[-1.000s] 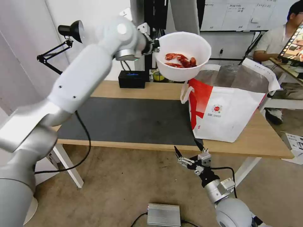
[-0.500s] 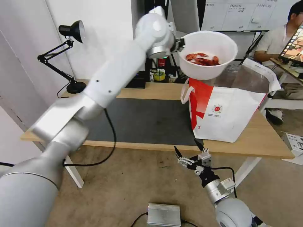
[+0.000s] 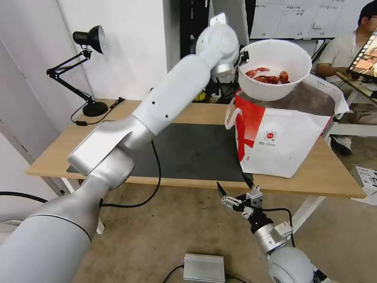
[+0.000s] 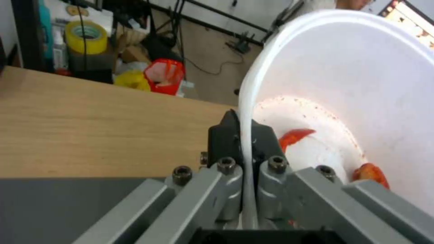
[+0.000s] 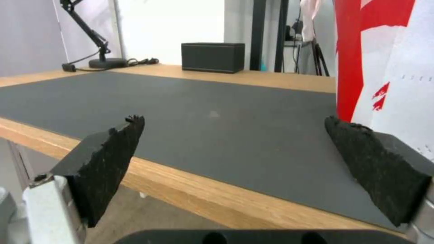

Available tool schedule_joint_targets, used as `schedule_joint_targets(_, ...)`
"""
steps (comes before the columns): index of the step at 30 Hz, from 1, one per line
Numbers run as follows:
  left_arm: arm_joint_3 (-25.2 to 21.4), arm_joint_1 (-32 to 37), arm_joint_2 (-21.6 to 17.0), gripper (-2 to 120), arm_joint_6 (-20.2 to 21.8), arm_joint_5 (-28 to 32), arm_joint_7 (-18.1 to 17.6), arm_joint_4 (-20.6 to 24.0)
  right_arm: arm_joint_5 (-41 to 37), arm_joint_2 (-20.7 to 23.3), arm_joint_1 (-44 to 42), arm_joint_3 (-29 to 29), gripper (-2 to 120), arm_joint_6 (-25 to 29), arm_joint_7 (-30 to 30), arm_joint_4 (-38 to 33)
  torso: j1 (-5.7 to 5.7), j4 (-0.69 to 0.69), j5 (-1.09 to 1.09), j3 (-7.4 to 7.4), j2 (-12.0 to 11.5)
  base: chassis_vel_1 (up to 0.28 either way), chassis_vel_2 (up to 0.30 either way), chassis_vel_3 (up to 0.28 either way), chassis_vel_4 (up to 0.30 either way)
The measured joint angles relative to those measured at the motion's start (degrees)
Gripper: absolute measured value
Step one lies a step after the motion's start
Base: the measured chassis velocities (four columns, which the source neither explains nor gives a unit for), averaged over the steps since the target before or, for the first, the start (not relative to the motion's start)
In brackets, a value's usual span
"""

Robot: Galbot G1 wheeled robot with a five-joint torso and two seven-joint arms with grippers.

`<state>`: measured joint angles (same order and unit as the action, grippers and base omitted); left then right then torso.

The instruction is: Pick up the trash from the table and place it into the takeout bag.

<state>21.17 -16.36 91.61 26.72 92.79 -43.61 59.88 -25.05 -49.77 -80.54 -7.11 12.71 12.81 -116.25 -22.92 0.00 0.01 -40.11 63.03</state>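
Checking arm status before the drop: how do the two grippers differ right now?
The left gripper is shut on the rim of the bowl, raised over the bag; the right gripper is open and empty. The left is high above the table; the right is low, just in front of its front edge. Both have dark fingers.
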Motion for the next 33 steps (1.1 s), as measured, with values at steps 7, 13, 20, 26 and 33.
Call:
schedule_joint_targets(7,2.2,1.9,-0.2,0,-7.2,-4.2,2.6,1.7,0.0,0.0,0.0,0.0,100,0.0,0.0,0.0,0.00,0.00,0.00,0.00,0.0,0.000,0.000,0.000,0.000)
schedule_joint_targets(13,4.8,3.0,-0.3,0,-11.1,-8.6,4.5,3.9,0.0,0.0,0.0,0.0,100,0.0,0.0,0.0,0.00,0.00,0.00,0.00,0.0,0.000,0.000,0.000,0.000)
schedule_joint_targets(20,9.3,4.1,-1.1,0,-11.7,-10.1,5.5,8.1,0.0,0.0,0.0,0.0,100,0.0,0.0,0.0,0.00,-0.01,0.00,0.00,0.0,0.000,0.000,0.000,0.000)
schedule_joint_targets(26,13.0,4.7,-4.1,0,-7.9,-9.1,5.1,11.1,0.0,0.0,0.0,0.0,100,0.0,0.0,0.0,0.00,-0.01,-0.01,0.00,0.0,0.000,0.000,0.000,0.000)
schedule_joint_targets(33,13.4,5.2,-5.5,0,-6.9,-8.7,4.8,11.8,0.0,0.0,0.0,0.0,100,0.0,0.0,0.0,0.00,-0.02,-0.01,0.00,0.0,0.000,0.000,0.000,0.000)
